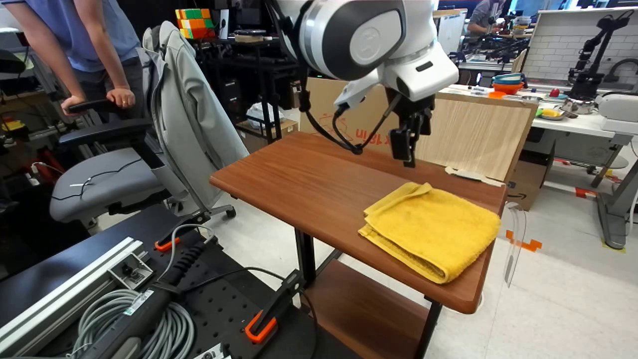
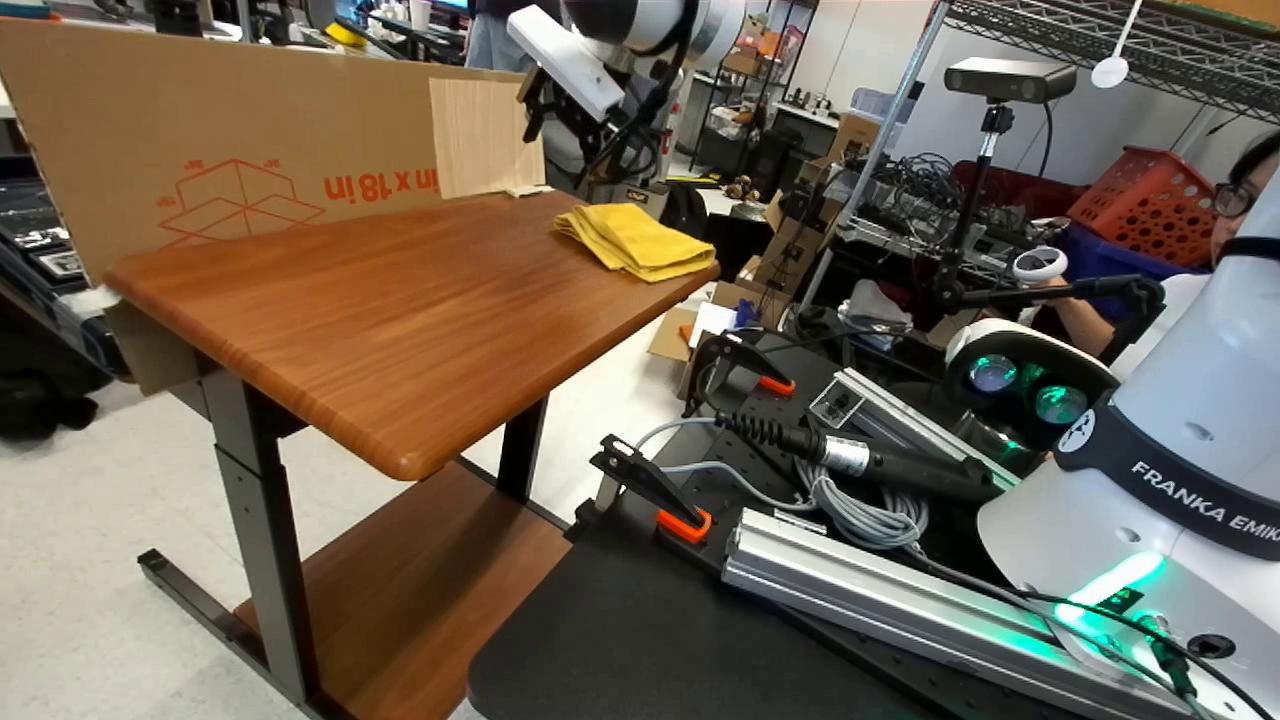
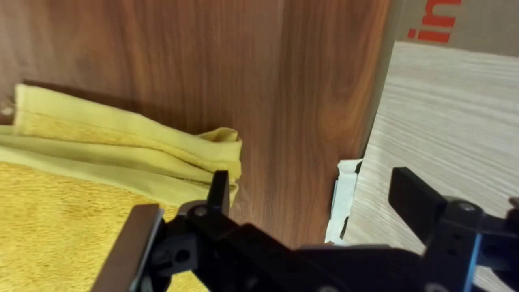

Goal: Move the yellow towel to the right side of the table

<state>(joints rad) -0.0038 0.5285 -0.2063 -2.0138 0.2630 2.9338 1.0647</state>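
Note:
The yellow towel (image 1: 433, 229) lies folded in a rough square near one end of the reddish-brown table (image 1: 309, 174). In an exterior view the towel (image 2: 640, 240) rests at the far end of the tabletop (image 2: 370, 300). My gripper (image 1: 409, 149) hangs above the table, apart from the towel and toward the upright panel side. In the wrist view the gripper (image 3: 310, 184) is open, with nothing between its fingers. The left finger overlaps the corner of the towel (image 3: 81, 211) in the picture. The right finger appears over the pale panel.
A cardboard sheet (image 2: 250, 150) and a pale wood-pattern panel (image 1: 473, 134) stand upright along one table edge. A torn white strip (image 3: 342, 198) lies at the panel's foot. A black bench (image 1: 224, 284) with clamps and coiled cable is beside the table. An office chair (image 1: 109, 179) stands nearby.

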